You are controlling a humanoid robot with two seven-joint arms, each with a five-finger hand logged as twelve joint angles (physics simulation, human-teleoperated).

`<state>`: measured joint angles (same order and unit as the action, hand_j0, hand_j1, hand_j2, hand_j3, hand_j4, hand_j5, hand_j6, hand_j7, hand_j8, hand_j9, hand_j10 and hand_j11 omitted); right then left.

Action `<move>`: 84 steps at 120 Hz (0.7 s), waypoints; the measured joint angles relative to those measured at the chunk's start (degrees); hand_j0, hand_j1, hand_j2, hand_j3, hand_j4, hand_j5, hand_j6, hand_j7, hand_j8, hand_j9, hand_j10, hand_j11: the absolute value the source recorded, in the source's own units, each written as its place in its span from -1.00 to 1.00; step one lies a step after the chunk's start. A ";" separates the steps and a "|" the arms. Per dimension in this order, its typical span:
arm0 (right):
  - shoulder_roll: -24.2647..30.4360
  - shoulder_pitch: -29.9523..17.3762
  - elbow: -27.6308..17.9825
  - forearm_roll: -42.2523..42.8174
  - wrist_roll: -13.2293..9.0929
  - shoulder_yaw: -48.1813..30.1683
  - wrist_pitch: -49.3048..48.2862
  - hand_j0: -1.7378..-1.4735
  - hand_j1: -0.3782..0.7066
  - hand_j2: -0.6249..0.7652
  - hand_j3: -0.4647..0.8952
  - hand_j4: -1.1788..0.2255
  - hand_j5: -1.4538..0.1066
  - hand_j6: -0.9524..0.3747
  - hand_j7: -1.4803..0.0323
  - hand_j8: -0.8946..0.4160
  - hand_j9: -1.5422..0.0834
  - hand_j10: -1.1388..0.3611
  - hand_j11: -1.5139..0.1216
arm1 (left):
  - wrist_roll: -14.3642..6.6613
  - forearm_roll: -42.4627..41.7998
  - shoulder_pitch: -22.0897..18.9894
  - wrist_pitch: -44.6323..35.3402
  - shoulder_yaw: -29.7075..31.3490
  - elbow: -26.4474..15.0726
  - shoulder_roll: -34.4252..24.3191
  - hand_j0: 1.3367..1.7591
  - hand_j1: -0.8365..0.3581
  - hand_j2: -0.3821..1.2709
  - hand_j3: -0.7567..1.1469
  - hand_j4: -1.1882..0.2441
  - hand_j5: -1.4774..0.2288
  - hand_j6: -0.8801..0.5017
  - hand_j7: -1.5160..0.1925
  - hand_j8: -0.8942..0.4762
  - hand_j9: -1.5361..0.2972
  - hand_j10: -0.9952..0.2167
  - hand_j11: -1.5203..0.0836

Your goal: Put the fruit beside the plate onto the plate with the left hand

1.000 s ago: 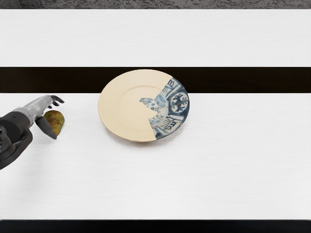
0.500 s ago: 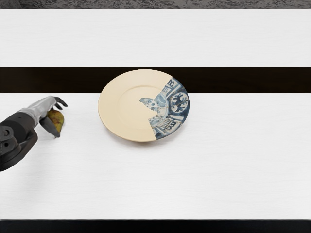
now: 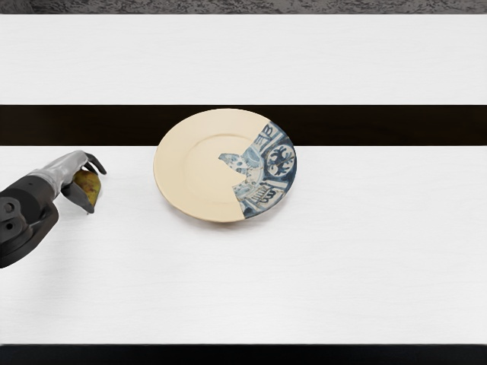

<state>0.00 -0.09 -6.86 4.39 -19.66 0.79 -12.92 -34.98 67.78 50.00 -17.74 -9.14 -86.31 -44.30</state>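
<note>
Grasp step in hand: left hand [image 3: 72, 176] has dark fingers [image 3: 78, 196] curled round the yellow-green fruit [image 3: 89, 185], apparently not yet lifted from the table [image 3: 342, 251]; next move calls for lifting it and carrying it rightward from the hand onto the plate [image 3: 198, 163].

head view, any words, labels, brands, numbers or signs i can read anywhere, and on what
None: no readable text shows anywhere in this view.
The plate carries a blue and white painted pattern on its right part; it is ornament, not lettering.
The fruit, the left robot hand closed around it, and the white table bear no marks.
</note>
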 joint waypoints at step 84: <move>0.00 0.00 0.00 0.00 0.04 -0.01 0.00 -0.40 -0.95 -0.10 -0.32 0.68 0.86 0.44 0.96 0.37 0.90 0.52 0.85 | -0.05 -0.55 1.53 0.08 -0.51 -2.02 -1.34 0.52 0.08 0.21 -0.20 -0.18 -0.18 -0.56 -0.13 -0.46 -0.17 -0.41 -0.08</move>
<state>0.00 -0.09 -6.86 4.39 -19.63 0.78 -12.92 -35.03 67.24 51.53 -17.66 -9.65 -88.33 -45.64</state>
